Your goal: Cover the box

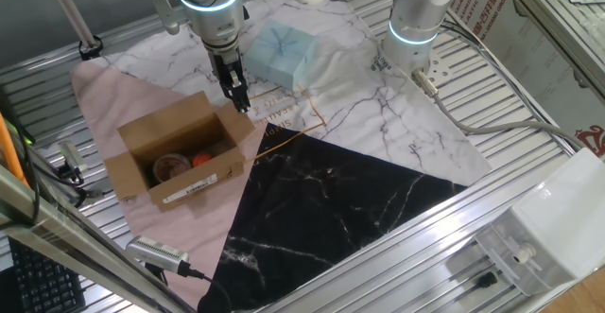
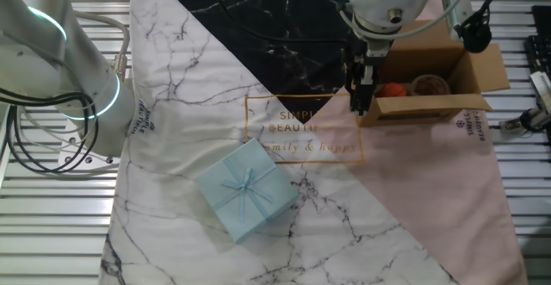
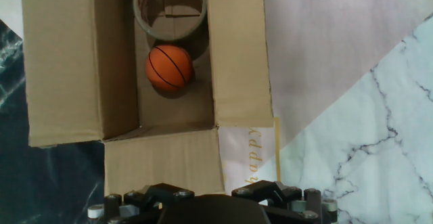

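Here: small brown cardboard carton, flaps splayed open, sitting on pink part of patterned cloth toward left of worktop; small orange ball and roll of clear tape inside. Just right of carton, black two-finger claw hanging over short end flap, grasping nothing; released. Further right, pale blue gift package, well apart. Probably best: get under end flap's outer edge, sweep inward, low and slow, avoid shoving carton.
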You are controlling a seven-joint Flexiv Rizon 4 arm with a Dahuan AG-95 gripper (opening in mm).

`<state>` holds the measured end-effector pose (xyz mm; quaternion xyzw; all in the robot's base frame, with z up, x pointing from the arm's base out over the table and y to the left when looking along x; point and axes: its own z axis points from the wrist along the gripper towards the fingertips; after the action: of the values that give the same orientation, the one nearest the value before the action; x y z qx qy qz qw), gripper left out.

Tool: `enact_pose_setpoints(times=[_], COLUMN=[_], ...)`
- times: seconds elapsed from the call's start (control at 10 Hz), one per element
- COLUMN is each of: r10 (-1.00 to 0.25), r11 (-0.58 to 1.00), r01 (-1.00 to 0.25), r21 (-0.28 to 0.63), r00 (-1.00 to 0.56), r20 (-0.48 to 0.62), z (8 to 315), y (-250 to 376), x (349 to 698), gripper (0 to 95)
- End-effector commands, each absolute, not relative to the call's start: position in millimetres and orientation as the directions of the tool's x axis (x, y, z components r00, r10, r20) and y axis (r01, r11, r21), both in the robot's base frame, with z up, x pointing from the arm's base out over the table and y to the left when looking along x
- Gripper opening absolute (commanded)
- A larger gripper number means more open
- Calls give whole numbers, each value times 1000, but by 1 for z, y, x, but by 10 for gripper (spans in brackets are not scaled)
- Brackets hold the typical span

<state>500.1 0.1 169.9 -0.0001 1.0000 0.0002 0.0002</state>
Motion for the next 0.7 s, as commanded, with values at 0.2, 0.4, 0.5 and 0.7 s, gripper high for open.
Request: enact_pose_setpoints(times=[0.2,0.4,0.5,0.7], r10=[-37,-37,-40,-38], r11=[999,999,999,999], r01=[-38,-37,-39,-38], r21=[2,0,-6,-6], r00=[-998,-998,-998,-998], r20=[-54,-53,-52,-49], z=[170,170,170,170], y=[0,0,0,0], x=[500,500,500,500], gripper=[0,0,0,0])
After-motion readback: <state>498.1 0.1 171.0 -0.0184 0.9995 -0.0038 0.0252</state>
